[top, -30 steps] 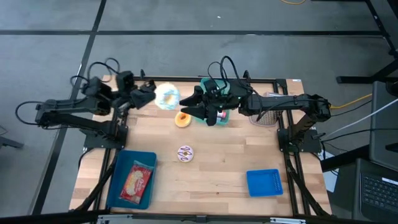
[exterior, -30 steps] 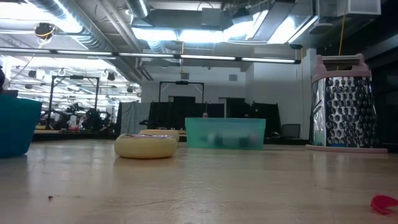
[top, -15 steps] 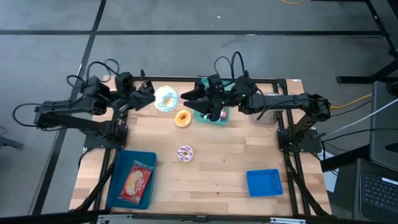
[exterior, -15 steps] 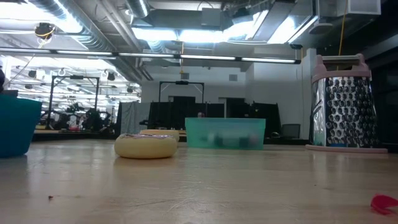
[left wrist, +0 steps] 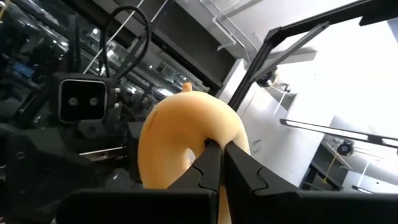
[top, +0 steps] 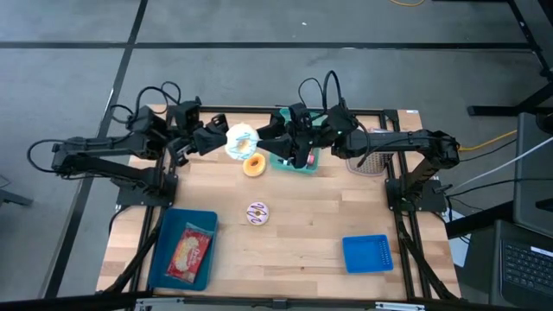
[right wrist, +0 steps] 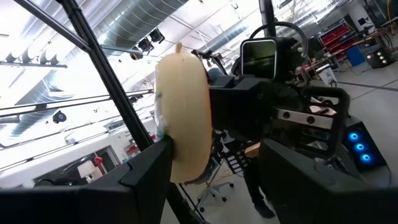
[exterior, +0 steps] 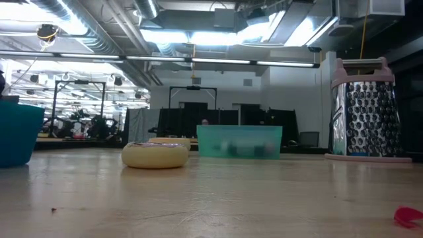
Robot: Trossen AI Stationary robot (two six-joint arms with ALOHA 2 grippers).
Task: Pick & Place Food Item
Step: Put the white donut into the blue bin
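Note:
A doughnut with white and blue icing hangs in the air over the table's far middle, and my left gripper is shut on it. The left wrist view shows its tan underside. My right gripper faces it from the table's right, open. In the right wrist view the doughnut stands edge-on between the open fingers, close to one finger. An orange doughnut and a white-and-purple doughnut lie flat on the table. My left gripper pinches the iced doughnut's ring beside its hole between its two fingers, which come from the table's left, slanting upward. The doughnut is lifted clear of the table and stands on edge. Whether my right gripper touches the doughnut, I cannot tell.
A teal box sits under the right arm, with a metal grater to its right. A blue tray holding a food packet is at the near left, and a blue square plate at the near right.
My left gripper has carried the iced doughnut toward the table's right, up to the right gripper's open fingers. The doughnut stays clear of the table. My right gripper has tipped its fingers upward a little and stays open.

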